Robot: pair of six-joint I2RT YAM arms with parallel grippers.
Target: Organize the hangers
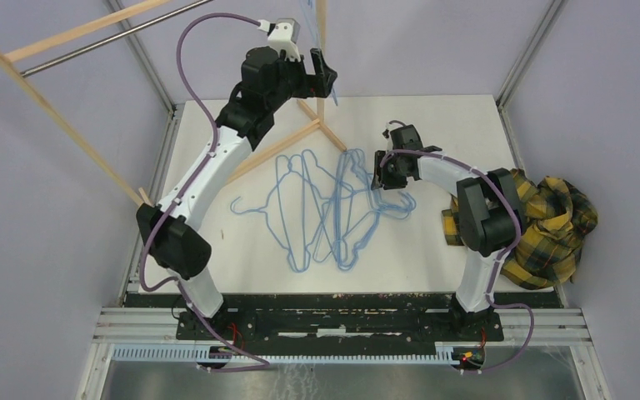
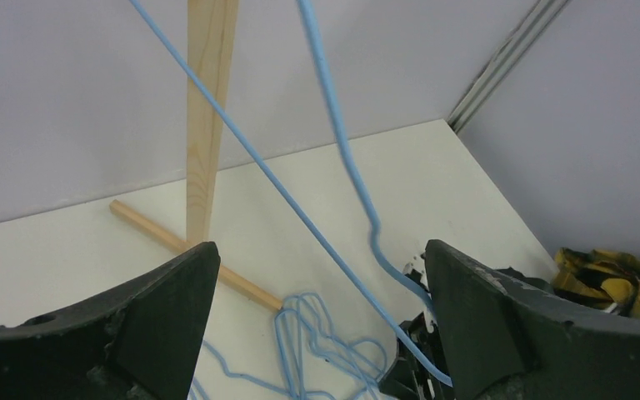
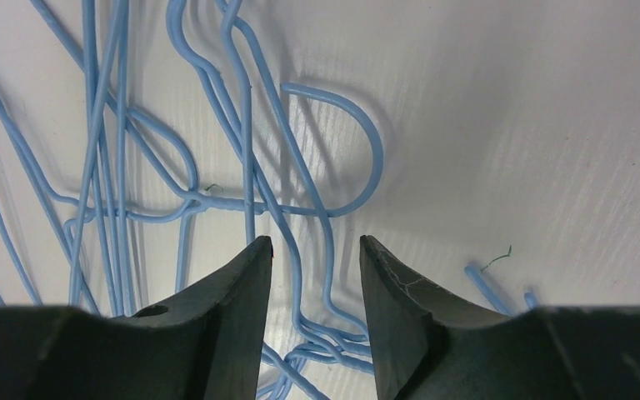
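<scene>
The white rectangular table (image 1: 467,142) carries all items. A tall light-wood rack (image 1: 67,125) with a grey metal rod (image 1: 100,43) along its top stands at the far left; its floor slats reach toward the table centre. A bunched yellow-and-black plaid cloth (image 1: 550,221) lies at the right edge, just beside the right arm. The thin light-blue wire hangers (image 1: 337,208) lie flat at the table centre in an overlapping, tangled pile, hooks pointing various ways. One separate light-blue wire hanger (image 2: 333,108) is up in the air at the far side, close to a wooden upright (image 2: 208,100) of the rack; the views do not show what supports it. The left gripper (image 2: 321,250) is raised at that hanger with its jaws spread wide. Two wire runs of the hanger pass through the gap and the lower run ends near the right-hand finger, but the jaws clamp nothing. The right gripper (image 3: 315,242) is low over the right side of the pile, jaws partly open with a narrow gap. Wire strands lie between the fingertips, not pinched.
</scene>
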